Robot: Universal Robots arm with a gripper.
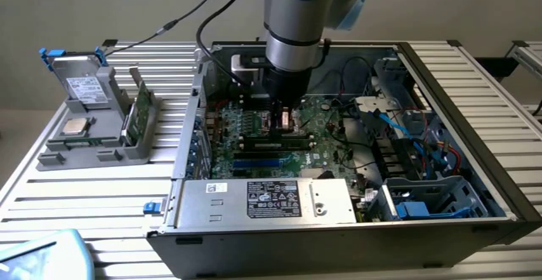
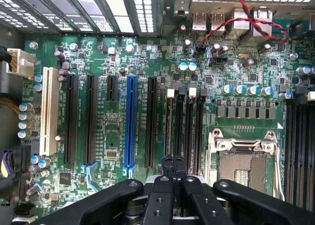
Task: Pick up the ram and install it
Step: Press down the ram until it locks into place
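Observation:
My gripper point(image 1: 285, 124) is down inside the open computer case, low over the green motherboard point(image 1: 326, 118). In the wrist view its two black fingers point(image 2: 167, 172) are pressed together, and the gripper point(image 2: 172, 161) is shut with nothing visible between them. Its tips hover over the row of narrow black memory slots point(image 2: 189, 131) beside the CPU socket point(image 2: 243, 161). A thin green ram stick point(image 1: 136, 110) stands on edge in the grey holder point(image 1: 89, 150) at the exterior view's left, outside the case and far from the gripper. A long dark strip point(image 1: 273, 144) lies along the slots just in front of the gripper; whether it is a seated stick is unclear.
The case walls point(image 1: 190, 121) enclose the work area, with a power supply point(image 1: 266, 200) at the front. Blue and red cables and a drive cage point(image 1: 423, 191) fill the exterior view's right. Long black and blue expansion slots point(image 2: 130, 121) run beside the memory slots. A hard drive point(image 1: 85, 89) stands in the holder.

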